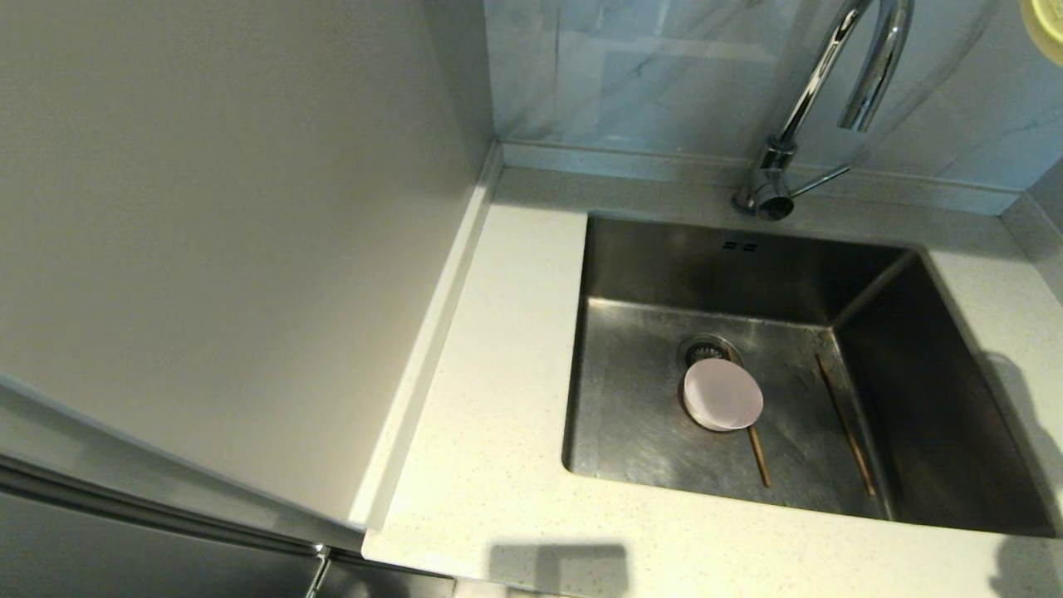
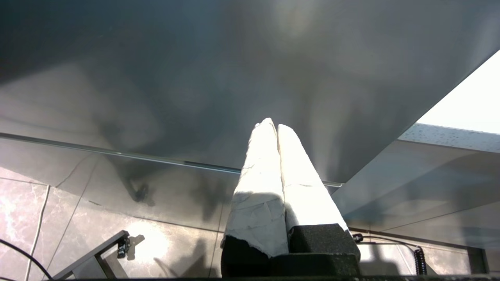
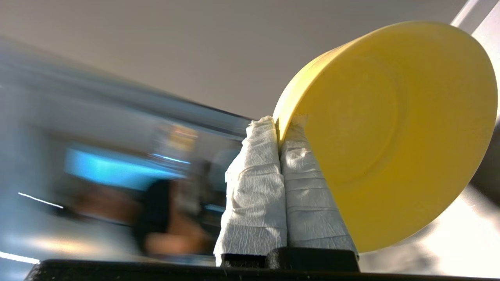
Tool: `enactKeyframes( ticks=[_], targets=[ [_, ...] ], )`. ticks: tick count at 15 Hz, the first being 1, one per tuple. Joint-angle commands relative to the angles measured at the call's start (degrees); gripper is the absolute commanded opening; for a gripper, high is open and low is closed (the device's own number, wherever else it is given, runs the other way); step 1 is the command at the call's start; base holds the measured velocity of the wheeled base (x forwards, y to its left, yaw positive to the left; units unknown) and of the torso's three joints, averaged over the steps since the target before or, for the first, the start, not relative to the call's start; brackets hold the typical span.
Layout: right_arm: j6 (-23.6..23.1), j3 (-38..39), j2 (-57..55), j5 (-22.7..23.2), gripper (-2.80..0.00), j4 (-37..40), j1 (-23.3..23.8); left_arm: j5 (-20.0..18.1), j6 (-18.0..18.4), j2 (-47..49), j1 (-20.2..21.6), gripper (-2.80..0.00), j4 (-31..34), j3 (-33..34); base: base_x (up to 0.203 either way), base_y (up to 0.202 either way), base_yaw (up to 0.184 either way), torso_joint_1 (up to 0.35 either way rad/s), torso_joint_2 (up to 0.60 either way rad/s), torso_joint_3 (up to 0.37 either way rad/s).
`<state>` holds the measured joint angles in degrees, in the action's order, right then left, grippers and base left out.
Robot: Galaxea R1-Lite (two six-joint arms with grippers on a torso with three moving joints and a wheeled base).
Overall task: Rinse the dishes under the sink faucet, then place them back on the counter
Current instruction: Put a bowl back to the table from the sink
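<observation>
My right gripper is shut on the rim of the yellow-green bowl, held on edge; in the head view only a sliver of that bowl shows, high at the top right corner, right of the faucet. The pale pink bowl lies in the sink beside the drain strainer. One chopstick pokes out from under the pink bowl, the other chopstick lies along the basin's right side. My left gripper is shut and empty, down below the counter.
A tall pale cabinet side rises along the counter's left. The glossy marbled wall panel stands behind the faucet. In the left wrist view a tiled floor with a cable lies below.
</observation>
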<state>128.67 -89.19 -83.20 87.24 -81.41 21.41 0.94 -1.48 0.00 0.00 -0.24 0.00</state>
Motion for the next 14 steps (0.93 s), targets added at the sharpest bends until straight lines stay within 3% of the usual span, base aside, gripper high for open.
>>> enactKeyframes(
  ticks=[1,3,4,5,7,11,12,13,14],
  targets=[
    [-16.47,2.74,1.66,0.43,-2.8,-4.21,1.15,0.03,-0.02,-0.18,0.0,-2.8,-0.02,0.0,0.0,0.0,0.0,0.0,0.0,0.0],
    [-32.9,3.69,2.84,0.43,-2.8,-5.18,2.17,0.03,-0.02,-0.18,0.0,-2.8,-0.02,0.0,0.0,0.0,0.0,0.0,0.0,0.0],
    [-37.72,3.11,2.99,0.43,-2.8,-5.3,2.69,0.03,-0.02,-0.18,0.0,-2.8,-0.02,0.0,0.0,0.0,0.0,0.0,0.0,0.0],
    [-38.49,2.51,2.9,0.07,-2.8,-3.56,2.9,0.03,-0.02,-0.18,0.0,-2.8,-0.02,0.0,0.0,0.0,0.0,0.0,0.0,0.0],
    [-38.39,1.84,3.01,-2.36,-2.8,10.99,3.07,0.03,-0.02,-0.18,0.0,-2.8,-0.02,0.0,0.0,0.0,0.0,0.0,0.0,0.0],
    [-37.73,-10.74,0.71,-14.32,-2.8,66.7,3.3,0.03,-0.02,-0.18,0.0,-2.8,-0.02,0.0,0.0,0.0,0.0,0.0,0.0,0.0],
    [-34.96,-14.49,-0.85,-17.76,-2.8,79.16,3.09,0.03,-0.02,-0.18,0.0,-2.8,-0.02,0.0,0.0,0.0,0.0,0.0,0.0,0.0],
    [-28.06,-16.64,-2.23,-20.16,-2.8,87.14,2.76,0.03,-0.02,-0.18,0.0,-2.8,-0.02,0.0,0.0,0.0,0.0,0.0,0.0,0.0],
    [-17.39,-17.31,-3.2,-21.62,-2.8,90.33,2.46,0.03,-0.02,-0.18,0.0,-2.8,-0.02,0.0,0.0,0.0,0.0,0.0,0.0,0.0]
  ],
)
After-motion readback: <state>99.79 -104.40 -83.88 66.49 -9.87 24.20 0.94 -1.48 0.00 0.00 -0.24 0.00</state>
